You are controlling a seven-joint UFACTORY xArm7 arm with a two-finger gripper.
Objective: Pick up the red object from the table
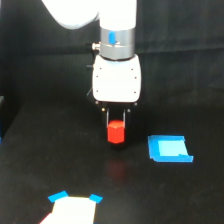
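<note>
The red object [116,132] is a small bright red-orange chunky block. It sits between the two dark fingers of my gripper [116,131], which hangs from the white arm in the middle of the exterior view. The jaws are shut on the block. The block appears held a little above the black table [60,165]; a faint red reflection shows on the surface below it. The upper part of the block is partly hidden by the fingers.
A flat blue square piece with a pale centre [170,149] lies on the table to the exterior view's right of the gripper. A blue-edged pale patch [74,207] lies at the front. A dark backdrop stands behind the arm.
</note>
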